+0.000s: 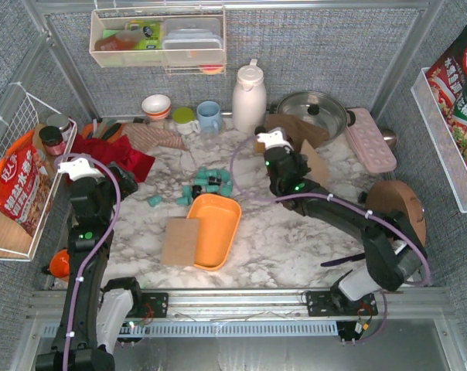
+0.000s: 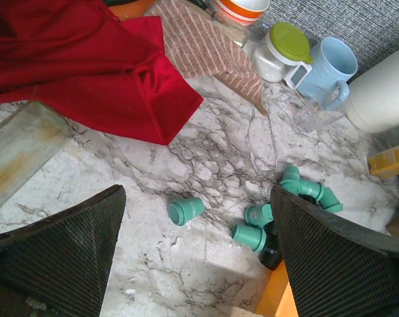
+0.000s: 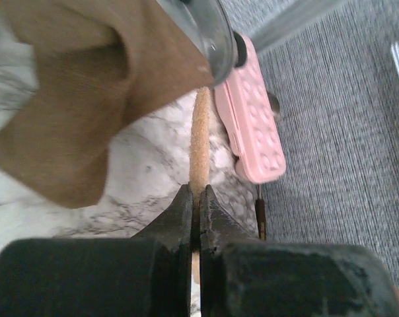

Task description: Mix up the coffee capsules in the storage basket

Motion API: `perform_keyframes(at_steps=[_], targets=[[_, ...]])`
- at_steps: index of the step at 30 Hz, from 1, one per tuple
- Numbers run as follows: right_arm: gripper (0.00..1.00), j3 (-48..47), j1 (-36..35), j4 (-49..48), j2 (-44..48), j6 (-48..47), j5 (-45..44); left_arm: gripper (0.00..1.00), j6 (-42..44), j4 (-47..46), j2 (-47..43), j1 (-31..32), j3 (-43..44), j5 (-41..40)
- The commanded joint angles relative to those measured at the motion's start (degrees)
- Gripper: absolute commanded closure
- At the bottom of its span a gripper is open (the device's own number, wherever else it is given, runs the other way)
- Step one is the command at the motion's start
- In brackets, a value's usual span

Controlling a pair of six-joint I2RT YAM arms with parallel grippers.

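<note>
Fingers (image 2: 61,257) of the left gripper (image 2: 197,195) are spread wide apart with nothing between them. They hang over the marble table (image 2: 206,145), with a red cloth (image 2: 87,66) to the far left and a blue mug (image 2: 325,66) at the back.

Right gripper (image 3: 195,198): jaws pressed flat together. A thin tan sheet (image 3: 201,139), seen edge-on, runs up from the fingertips. Cannot tell whether it is pinched or only lies behind them. Brown cloth (image 3: 74,99) on one side of it, pink tray (image 3: 252,119) on the other.

Coffee capsules (image 1: 210,184): every one that shows lies on the marble, outside the storage basket (image 1: 218,232). The main cluster sits just beyond the basket's far rim, mostly teal and tumbled on their sides (at least one black among them, clearest in the left wrist view). A few teal strays lie left of the cluster, one of them well apart from the rest, toward the left arm.

Storage basket: orange, low-rimmed, mid-table between the two arms, set at a slight slant. A tan board (image 1: 181,241) lies along its left rim, touching or overlapping it — from above I cannot tell which.

Right arm reaches in from the right side, its gripper near the right of the capsule cluster but apart from it.
</note>
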State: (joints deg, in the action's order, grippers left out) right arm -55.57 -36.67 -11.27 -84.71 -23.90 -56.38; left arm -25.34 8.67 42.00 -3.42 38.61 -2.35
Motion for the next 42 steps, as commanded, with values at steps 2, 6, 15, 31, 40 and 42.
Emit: perform_keyframes(at_steps=[2,6,15,31,40,42], targets=[[1.0,-0.76,8.86,-0.75,-4.69,5.67,-3.77,0.01,0.04,-2.25,-0.16,-0.09,-0.04,1.11],[1.0,-1.12,14.08,-4.69,-10.35,3.9,-7.6,0.01,-0.04,-2.39,-0.26,-0.05,-0.16,1.53],[1.0,-5.65,21.21,-4.12,-19.17,9.23,-4.0,0.01,-0.09,-2.39,-0.34,-0.06,-0.16,2.0],[0.64,-10.72,28.22,7.42,-20.23,22.27,5.68,0.01,-0.11,-2.45,-0.25,-0.02,-0.13,1.91],[0.17,-11.34,31.04,12.36,-16.42,29.73,14.76,0.01,-0.05,-2.35,-0.01,-0.02,-0.12,1.98],[0.1,-11.23,31.0,13.49,-14.3,31.04,17.46,0.01,-0.06,-2.4,0.22,-0.07,-0.12,2.06]])
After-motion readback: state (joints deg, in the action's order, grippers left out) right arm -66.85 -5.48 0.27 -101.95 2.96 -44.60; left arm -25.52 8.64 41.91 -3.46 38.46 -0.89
